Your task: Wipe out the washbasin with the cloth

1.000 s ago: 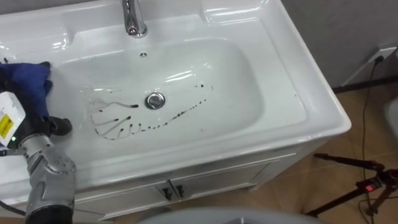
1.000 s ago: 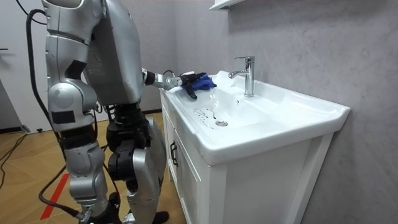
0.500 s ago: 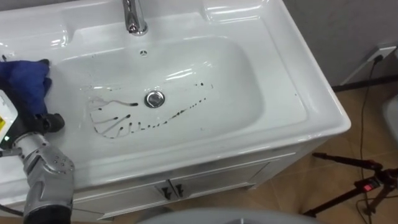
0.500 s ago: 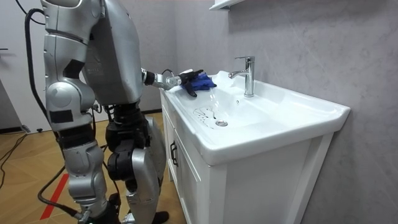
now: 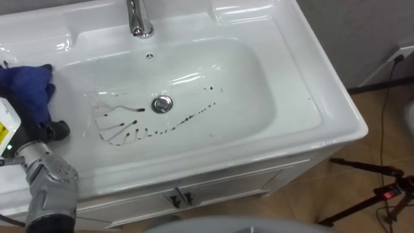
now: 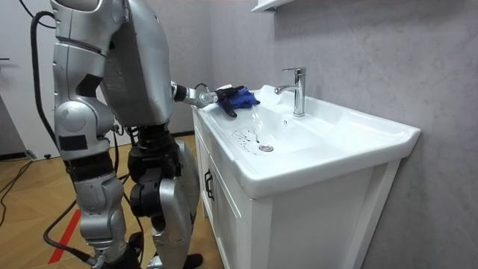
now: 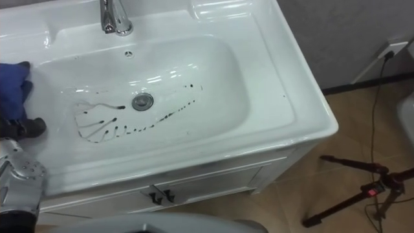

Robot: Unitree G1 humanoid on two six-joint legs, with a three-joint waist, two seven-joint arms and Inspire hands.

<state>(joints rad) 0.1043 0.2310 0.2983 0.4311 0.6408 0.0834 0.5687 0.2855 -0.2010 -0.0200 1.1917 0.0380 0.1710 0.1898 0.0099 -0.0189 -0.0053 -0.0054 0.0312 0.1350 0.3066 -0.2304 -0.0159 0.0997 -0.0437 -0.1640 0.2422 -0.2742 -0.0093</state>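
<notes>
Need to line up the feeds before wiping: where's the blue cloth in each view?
Left eye view: blue cloth at the left edge, below-left of the faucet.
Right eye view: blue cloth at the far left edge, partly cut off.
Room view: blue cloth upper middle, just left of the faucet.
Shared landmark: the faucet.
</notes>
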